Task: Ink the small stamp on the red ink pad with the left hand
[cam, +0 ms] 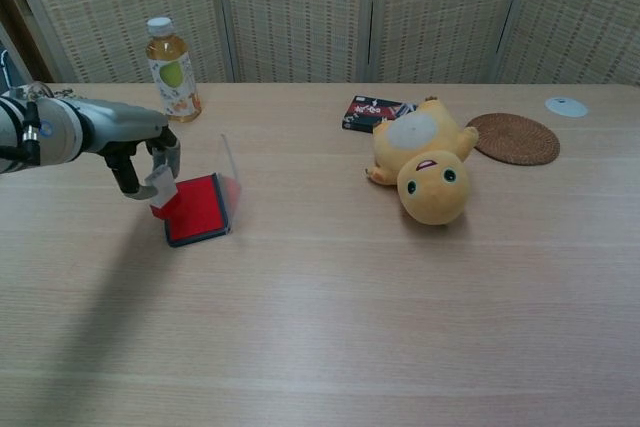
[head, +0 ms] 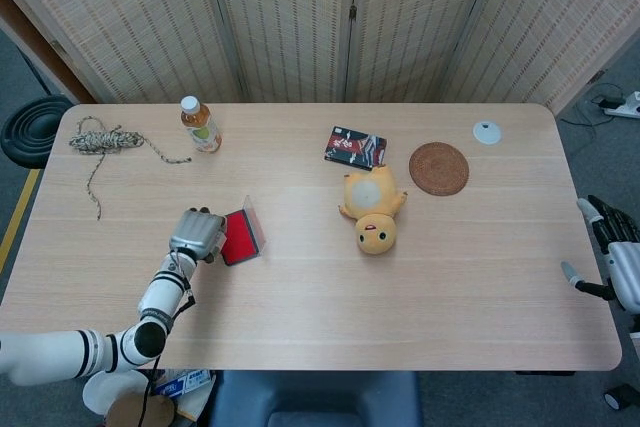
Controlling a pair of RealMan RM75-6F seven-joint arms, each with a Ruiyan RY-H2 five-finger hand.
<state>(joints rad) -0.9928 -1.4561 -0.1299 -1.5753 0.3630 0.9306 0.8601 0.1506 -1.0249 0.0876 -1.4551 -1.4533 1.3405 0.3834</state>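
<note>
My left hand point(cam: 140, 152) point(head: 198, 233) pinches the small stamp point(cam: 162, 194), a white block with a red bottom, and holds it just above the left edge of the red ink pad point(cam: 197, 208) point(head: 238, 237). The pad lies open on the table, its clear lid point(cam: 231, 175) standing up at its right side. In the head view my hand covers the stamp and the pad's left part. My right hand point(head: 618, 265) hangs beyond the table's right edge, fingers apart, holding nothing.
A tea bottle point(cam: 172, 70) stands behind the pad, a coil of rope point(head: 100, 139) at the far left. A yellow plush toy point(cam: 425, 164), a dark packet point(cam: 370, 112), a woven coaster point(cam: 515, 137) and a small white disc point(cam: 566, 106) lie to the right.
</note>
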